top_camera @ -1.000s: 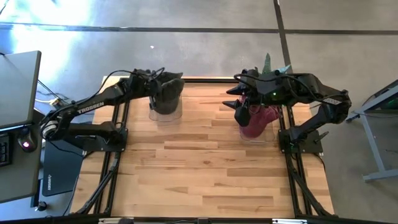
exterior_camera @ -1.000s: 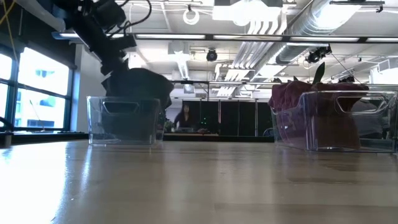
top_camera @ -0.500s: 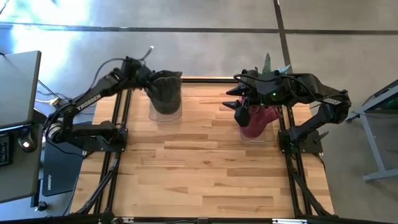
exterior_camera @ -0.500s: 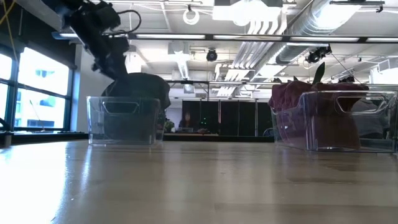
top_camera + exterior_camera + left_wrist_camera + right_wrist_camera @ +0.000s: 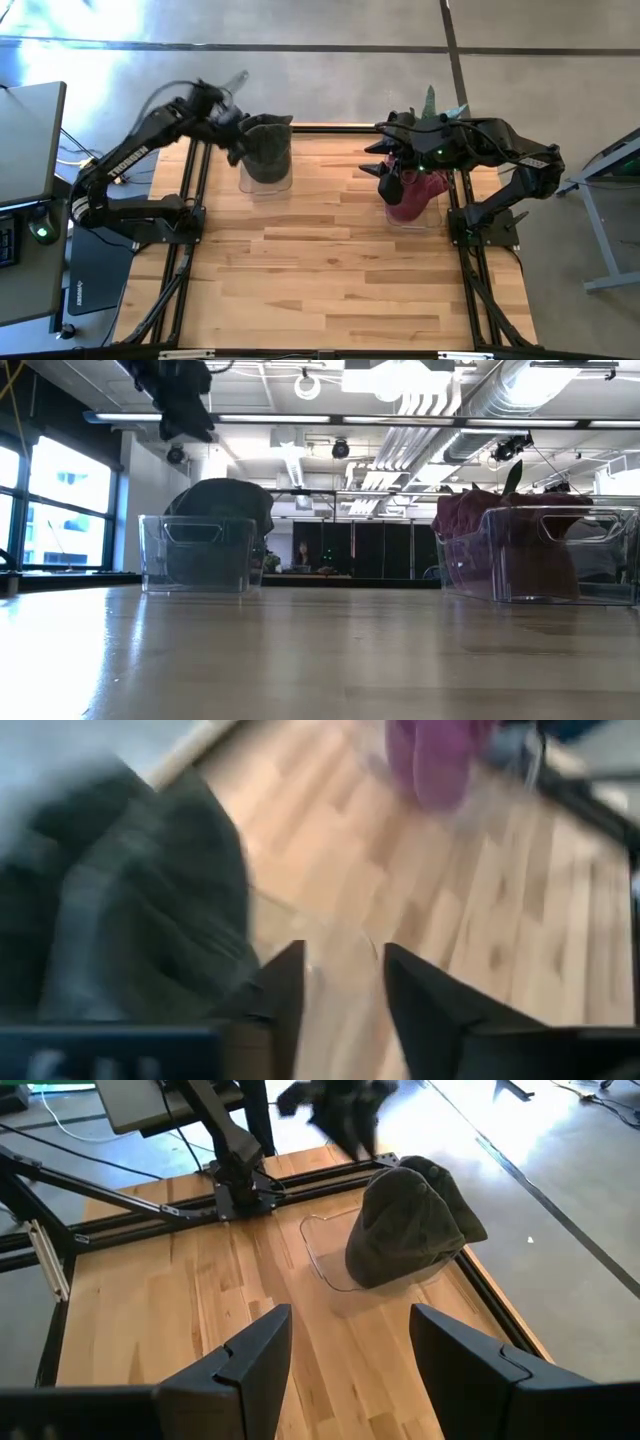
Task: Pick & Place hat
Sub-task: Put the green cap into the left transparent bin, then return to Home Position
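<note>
A dark olive hat sits in the clear bin at the table's far left, its crown rising above the rim. My left gripper hangs above and just left of it, open and holding nothing; in the low view it is high over the bin. A magenta hat fills the clear bin at the far right. My right gripper hovers beside that bin's left edge, open, with nothing between its fingers.
Bare wooden tabletop stretches between the two bins and toward the near edge. Black frame rails run along both table sides by the arm bases. A green pointed object sticks up behind the right bin.
My left gripper has let go of the dark hat, risen well clear of it and drawn back toward the table's far left corner, rolling its wrist. The hat has settled into the left bin and stays there. My right arm has kept still.
</note>
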Controlling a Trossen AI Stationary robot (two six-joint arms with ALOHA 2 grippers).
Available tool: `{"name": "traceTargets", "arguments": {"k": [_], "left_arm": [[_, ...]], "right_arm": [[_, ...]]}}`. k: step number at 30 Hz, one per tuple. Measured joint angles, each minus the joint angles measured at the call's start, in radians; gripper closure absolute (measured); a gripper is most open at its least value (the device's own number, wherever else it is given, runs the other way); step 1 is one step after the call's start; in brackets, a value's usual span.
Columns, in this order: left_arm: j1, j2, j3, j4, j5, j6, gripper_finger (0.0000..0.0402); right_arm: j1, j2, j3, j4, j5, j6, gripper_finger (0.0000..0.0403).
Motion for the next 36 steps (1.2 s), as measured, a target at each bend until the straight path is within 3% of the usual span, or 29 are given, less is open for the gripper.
{"name": "traceTargets", "arguments": {"k": [3, 6, 10, 12, 17, 20, 27, 31, 36], "left_arm": [[-0.083, 0.005, -0.083, 0.021, -0.098, -0.010, 0.0328], [-0.137, 0.028, -0.166, 0.052, -0.304, -0.008, 0.0385], [-0.132, 0.066, -0.216, 0.052, -0.564, 0.007, 0.0383], [-0.100, 0.091, -0.228, 0.088, -0.618, 0.002, 0.0378], [0.007, 0.134, -0.236, 0.259, -0.494, -0.006, 0.0391], [0.048, 0.156, -0.232, 0.286, -0.485, -0.006, 0.0400], [0.064, 0.114, -0.133, 0.041, -0.457, -0.006, 0.0399], [0.019, 0.050, -0.074, -0.090, -0.406, -0.027, 0.0399], [-0.122, -0.091, -0.066, -0.068, -0.224, -0.143, 0.0401]], "right_arm": [[0.000, 0.006, 0.000, -0.001, 0.000, -0.007, 0.0204], [0.000, 0.015, 0.000, -0.002, 0.000, -0.019, 0.0204], [0.000, 0.015, -0.002, -0.020, -0.020, -0.014, 0.0204], [0.000, 0.015, -0.002, -0.019, -0.022, -0.006, 0.0204], [0.019, 0.015, -0.002, -0.020, -0.014, 0.000, 0.0204], [0.037, 0.015, -0.002, -0.020, -0.014, 0.007, 0.0204], [0.098, 0.015, -0.002, -0.056, -0.008, 0.061, 0.0204], [0.132, 0.000, -0.056, -0.066, -0.005, 0.078, 0.0204], [0.153, -0.104, -0.233, -0.025, -0.052, 0.111, 0.0214]]}}
